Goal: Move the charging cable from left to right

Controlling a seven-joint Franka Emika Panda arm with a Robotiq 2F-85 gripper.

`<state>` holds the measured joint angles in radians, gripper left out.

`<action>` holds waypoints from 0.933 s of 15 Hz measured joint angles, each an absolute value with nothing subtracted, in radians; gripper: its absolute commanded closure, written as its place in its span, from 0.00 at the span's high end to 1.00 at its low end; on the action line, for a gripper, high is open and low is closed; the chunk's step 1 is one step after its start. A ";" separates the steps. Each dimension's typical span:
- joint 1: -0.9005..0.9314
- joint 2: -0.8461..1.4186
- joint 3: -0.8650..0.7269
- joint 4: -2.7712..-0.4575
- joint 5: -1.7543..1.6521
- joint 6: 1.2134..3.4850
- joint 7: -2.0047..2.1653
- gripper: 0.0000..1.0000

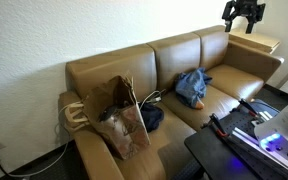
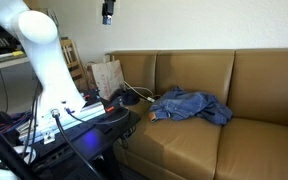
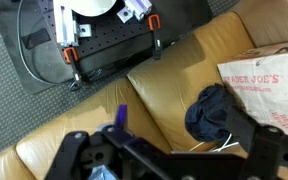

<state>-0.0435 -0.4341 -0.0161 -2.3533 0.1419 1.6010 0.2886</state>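
The charging cable (image 1: 150,98) is seen only as a hair-thin pale line on the sofa (image 1: 180,55), well below the claw (image 1: 244,14) and far off to the side of it, at the seat's opposite end. In the wrist view a short stretch of it (image 3: 224,147) shows beside the right-hand finger of the picture, at the edge of a dark cloth (image 3: 214,112). Its full run cannot be traced; the visible part appears to be laid between that cloth and the sofa's backrest, with the brown paper bag (image 1: 121,122) farther from the claw than the cable. A heap of jeans (image 1: 192,87) is found between claw and cable, nearer the claw.

The claw is held high above the sofa back with its fingers spread wide, and nothing is gripped.

A long descent and a traverse past the jeans toward the bag are judged necessary before the cable can be taken. With only one arm fitted, no choice of hand arises.
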 measured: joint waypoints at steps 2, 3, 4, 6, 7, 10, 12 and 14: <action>-0.070 -0.334 -0.065 -2.319 0.144 1.583 0.282 1.00; -0.074 -0.285 -0.074 -2.296 0.149 1.566 0.282 1.00; -0.074 -0.243 -0.076 -2.276 0.167 1.551 0.281 1.00; -0.069 -0.181 -0.071 -2.241 0.187 1.531 0.281 1.00; -0.068 -0.167 -0.070 -2.231 0.188 1.526 0.281 1.00; -0.072 -0.163 -0.074 -2.222 0.173 1.517 0.285 1.00; -0.077 -0.128 -0.075 -2.224 0.126 1.510 0.298 1.00; -0.063 -0.037 -0.052 -2.231 0.114 1.517 0.300 1.00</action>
<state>-0.0625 -0.0372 -0.0521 -2.2312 0.1143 1.5165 0.2998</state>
